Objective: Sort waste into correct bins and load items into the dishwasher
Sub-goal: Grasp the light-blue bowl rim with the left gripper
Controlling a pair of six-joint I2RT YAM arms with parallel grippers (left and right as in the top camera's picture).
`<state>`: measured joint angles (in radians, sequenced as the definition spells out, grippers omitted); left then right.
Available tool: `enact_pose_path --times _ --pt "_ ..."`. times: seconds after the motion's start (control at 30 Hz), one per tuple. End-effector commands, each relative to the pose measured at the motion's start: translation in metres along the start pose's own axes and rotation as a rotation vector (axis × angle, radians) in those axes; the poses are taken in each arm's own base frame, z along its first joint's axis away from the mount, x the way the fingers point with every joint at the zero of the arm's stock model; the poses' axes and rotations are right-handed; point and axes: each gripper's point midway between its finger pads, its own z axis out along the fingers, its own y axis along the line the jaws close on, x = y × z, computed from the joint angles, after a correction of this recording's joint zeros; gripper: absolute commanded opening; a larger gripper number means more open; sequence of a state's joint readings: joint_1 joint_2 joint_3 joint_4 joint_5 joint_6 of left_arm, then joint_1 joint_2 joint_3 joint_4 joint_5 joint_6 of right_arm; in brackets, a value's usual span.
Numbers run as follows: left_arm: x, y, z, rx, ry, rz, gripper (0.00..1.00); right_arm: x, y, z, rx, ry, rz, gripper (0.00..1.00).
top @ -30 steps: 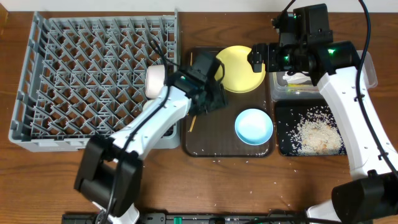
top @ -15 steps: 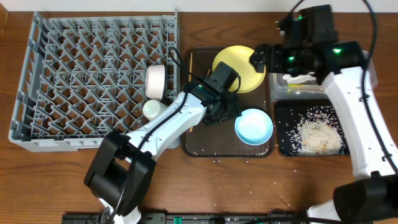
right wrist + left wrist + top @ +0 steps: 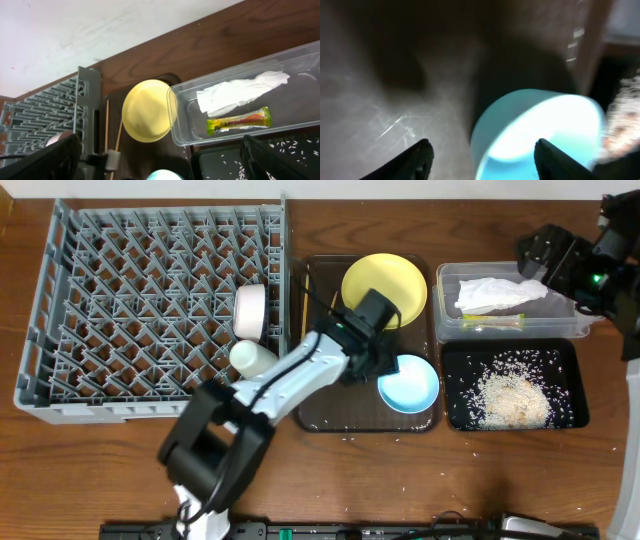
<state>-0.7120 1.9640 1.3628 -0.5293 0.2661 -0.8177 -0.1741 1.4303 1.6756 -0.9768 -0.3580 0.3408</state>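
Observation:
The grey dish rack (image 3: 120,300) holds a white bowl (image 3: 250,310) on its side and a small white cup (image 3: 252,358). The yellow plate (image 3: 385,285) (image 3: 145,111) and light blue bowl (image 3: 412,385) (image 3: 540,125) sit on the brown tray (image 3: 315,410). Two chopsticks (image 3: 305,295) (image 3: 106,125) lie at the tray's left edge. My left gripper (image 3: 385,368) (image 3: 482,160) is open, with the blue bowl's left rim between its fingers. The clear tub (image 3: 450,330) holds the napkin (image 3: 495,293) (image 3: 240,90) and wrapper (image 3: 495,323) (image 3: 239,120). My right gripper (image 3: 560,258) (image 3: 160,167) is open and empty above the tub's far right.
The black tray (image 3: 570,380) in front of the tub holds a heap of rice (image 3: 510,395). A few grains lie on the wood near the front edge (image 3: 350,440). The table's back edge meets a white wall (image 3: 100,30).
My left arm swung right from the rack to the blue bowl, and the white cup now shows in the rack. My right arm drew back to the right, away from the plate.

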Motion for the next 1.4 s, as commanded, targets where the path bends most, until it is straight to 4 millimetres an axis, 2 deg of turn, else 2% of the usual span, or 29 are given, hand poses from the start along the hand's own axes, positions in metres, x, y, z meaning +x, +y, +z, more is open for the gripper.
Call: enact_pose_path --times 0.0,0.27,0.37,0.5,0.53,0.57,0.77,0.93,1.03,1.13,1.37 --pt "0.005 0.007 0.013 -0.018 0.033 -0.015 0.61 -0.002 -0.001 0.001 -0.005 0.003 0.021 0.99" --pt "0.006 0.006 0.020 -0.017 0.035 0.017 0.33 -0.002 -0.001 0.001 -0.005 0.003 0.022 0.99" --pt "0.007 0.008 0.024 -0.022 0.041 0.016 0.20 -0.002 -0.001 0.001 -0.005 0.004 0.021 0.99" --pt "0.007 0.007 0.027 -0.021 0.044 0.018 0.19 -0.002 -0.001 0.001 -0.005 0.004 0.021 0.99" --pt "0.007 0.008 0.028 -0.022 0.046 0.018 0.09 -0.002 -0.001 0.001 -0.005 0.004 0.021 0.99" --pt "0.008 0.008 0.028 -0.021 0.050 0.018 0.08 -0.002 -0.001 0.001 -0.005 0.003 0.021 0.99" --pt "0.003 0.002 0.021 0.003 0.038 0.044 0.07 -0.002 -0.001 0.001 -0.005 0.004 0.021 0.99" --pt "-0.007 -0.017 -0.013 0.059 -0.034 0.155 0.07 -0.002 -0.001 0.001 -0.005 0.004 0.021 0.99" --pt "-0.021 -0.017 -0.046 0.027 -0.147 0.216 0.07 -0.002 -0.001 0.001 -0.005 0.003 0.021 0.99" --pt "-0.044 -0.002 -0.084 -0.095 -0.322 0.262 0.08 -0.002 -0.001 0.001 -0.005 0.004 0.021 0.99" --pt "-0.104 0.048 -0.177 -0.532 -0.762 0.309 0.07 -0.002 -0.001 0.001 -0.005 0.004 0.021 0.99"
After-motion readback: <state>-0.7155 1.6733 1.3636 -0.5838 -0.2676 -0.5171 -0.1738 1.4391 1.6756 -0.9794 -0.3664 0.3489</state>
